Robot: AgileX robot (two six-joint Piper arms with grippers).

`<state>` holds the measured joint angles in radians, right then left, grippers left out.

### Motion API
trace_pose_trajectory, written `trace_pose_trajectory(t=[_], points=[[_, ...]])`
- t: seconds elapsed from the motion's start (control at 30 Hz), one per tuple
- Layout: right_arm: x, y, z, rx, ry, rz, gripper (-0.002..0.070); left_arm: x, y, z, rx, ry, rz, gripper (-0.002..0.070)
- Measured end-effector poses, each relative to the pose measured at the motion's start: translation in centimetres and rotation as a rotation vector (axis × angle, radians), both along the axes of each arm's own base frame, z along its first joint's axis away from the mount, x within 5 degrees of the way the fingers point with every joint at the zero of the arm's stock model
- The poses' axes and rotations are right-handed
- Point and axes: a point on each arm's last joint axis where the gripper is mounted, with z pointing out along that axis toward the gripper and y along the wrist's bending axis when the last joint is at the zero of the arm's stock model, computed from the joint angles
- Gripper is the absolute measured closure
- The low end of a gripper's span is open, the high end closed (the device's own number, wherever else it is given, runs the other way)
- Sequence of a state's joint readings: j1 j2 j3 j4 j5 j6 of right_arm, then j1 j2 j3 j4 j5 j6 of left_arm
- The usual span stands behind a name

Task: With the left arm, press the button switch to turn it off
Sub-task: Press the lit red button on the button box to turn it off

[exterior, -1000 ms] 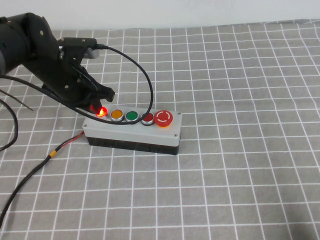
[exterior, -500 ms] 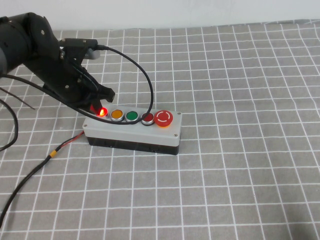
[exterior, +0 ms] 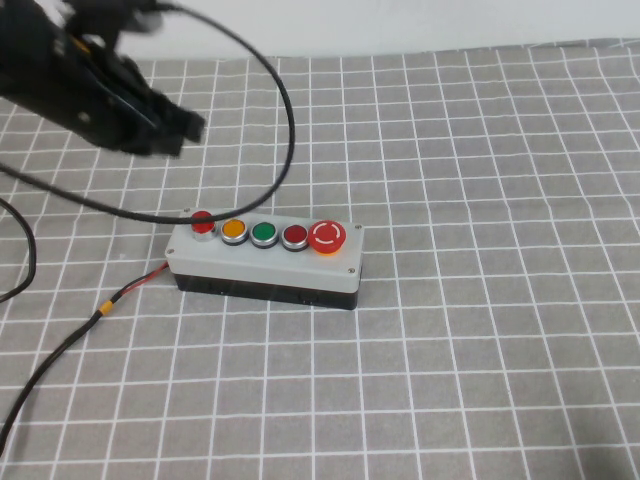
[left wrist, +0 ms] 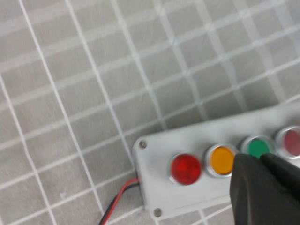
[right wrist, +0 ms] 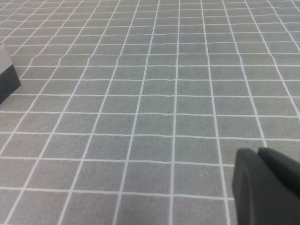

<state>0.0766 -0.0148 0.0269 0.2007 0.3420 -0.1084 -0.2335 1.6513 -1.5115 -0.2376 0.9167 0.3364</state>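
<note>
A grey switch box point(exterior: 262, 262) lies mid-table with a row of buttons. Its leftmost red button point(exterior: 202, 222) is dark, no longer glowing. Beside it sit an orange button point(exterior: 233, 229), a green one point(exterior: 263, 233), a dark red one point(exterior: 294, 236) and a big red mushroom button point(exterior: 327, 237). My left gripper point(exterior: 190, 127) is shut and hangs well above and behind the box's left end. In the left wrist view the unlit red button point(left wrist: 186, 168) lies clear of the shut gripper point(left wrist: 259, 161). My right gripper point(right wrist: 257, 154) is shut over bare cloth; the high view shows only a dark bit of it at the bottom right corner.
A grey checked cloth point(exterior: 480, 330) covers the table. A black cable point(exterior: 283, 110) arcs from the left arm down toward the box. A red and black lead point(exterior: 105, 305) runs from the box's left end to the near left edge.
The left gripper has lifted up and back off the leftmost red button, whose light has gone out. The cable rose with the arm.
</note>
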Motion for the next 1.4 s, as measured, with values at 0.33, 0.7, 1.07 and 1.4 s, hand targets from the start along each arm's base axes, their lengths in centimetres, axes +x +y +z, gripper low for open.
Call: trace_pose_trajectory(t=[0.33, 0.7, 1.07, 1.4], points=[[0.0, 0.0, 0.0, 0.000, 0.000, 0.000, 0.0694, -10.1, 2.6, 4.6, -0.073, -0.293, 0.041, 0.0678], [0.0, 0.0, 0.0, 0.000, 0.000, 0.000, 0.0694, -22.0, 6.0, -0.3, -0.144, -0.540, 0.112, 0.0678], [0.0, 0.0, 0.0, 0.000, 0.000, 0.000, 0.0694, -29.5, 7.9, -5.9, -0.270, -0.760, 0.169, 0.0678], [0.0, 0.0, 0.0, 0.000, 0.000, 0.000, 0.0694, -30.0, 8.0, -11.4, -0.260, -0.693, 0.180, 0.0678]])
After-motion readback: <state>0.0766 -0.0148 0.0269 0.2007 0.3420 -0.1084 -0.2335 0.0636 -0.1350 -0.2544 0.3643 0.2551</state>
